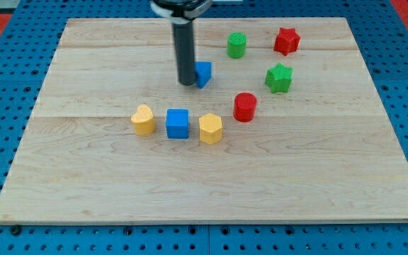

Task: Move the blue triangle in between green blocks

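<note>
tip (188, 83) touched the blue triangle (203, 73) on its left | no fingers, rod held nothing | green cylinder (236, 45) and green star (279, 78) stood to the right, apart

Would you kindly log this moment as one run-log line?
tip touching blue triangle's left side | green blocks to its right | triangle not yet between them
</note>
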Motion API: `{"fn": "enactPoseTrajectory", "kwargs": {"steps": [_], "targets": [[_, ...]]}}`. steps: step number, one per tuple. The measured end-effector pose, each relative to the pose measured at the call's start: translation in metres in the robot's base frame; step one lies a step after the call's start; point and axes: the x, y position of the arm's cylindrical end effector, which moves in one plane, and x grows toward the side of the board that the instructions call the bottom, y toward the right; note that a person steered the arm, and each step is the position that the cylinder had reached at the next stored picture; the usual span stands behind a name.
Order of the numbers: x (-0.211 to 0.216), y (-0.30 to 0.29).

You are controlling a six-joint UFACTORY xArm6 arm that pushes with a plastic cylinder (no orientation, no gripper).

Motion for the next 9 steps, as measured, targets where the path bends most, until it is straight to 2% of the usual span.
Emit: {"fn": "enactPoseTrajectory", "kwargs": {"steps": [1,4,5,6,7,9], "targets": [[-0.007,0.046],[-0.007,0.083],[0.002,0.016],[-0.053,0.001],[-0.049,0.04],[-0.015,0.065]]}}
